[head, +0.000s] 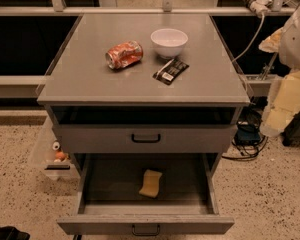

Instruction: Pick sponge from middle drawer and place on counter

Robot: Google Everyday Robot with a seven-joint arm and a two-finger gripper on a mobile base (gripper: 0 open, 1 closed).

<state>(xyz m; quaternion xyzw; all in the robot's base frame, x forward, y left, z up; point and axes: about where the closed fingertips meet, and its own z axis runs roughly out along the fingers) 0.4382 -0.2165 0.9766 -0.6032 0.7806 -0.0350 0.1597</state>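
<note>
The sponge (150, 183), a small pale yellow-tan pad, lies flat near the middle of the floor of the middle drawer (145, 224), which is pulled wide open at the bottom of the cabinet. The counter (85, 81) is the grey top above it. My gripper (282, 106) shows as a pale shape at the right edge, beside the cabinet's right side. It is above drawer height, far from the sponge, and holds nothing that I can see.
On the counter lie a crushed orange can (124, 54), a white bowl (169, 42) and a black snack wrapper (170, 70). A shut handled drawer front (145, 138) sits above the open drawer. Cables (247, 134) lie right of the cabinet and a clear bin (52, 156) stands to its left.
</note>
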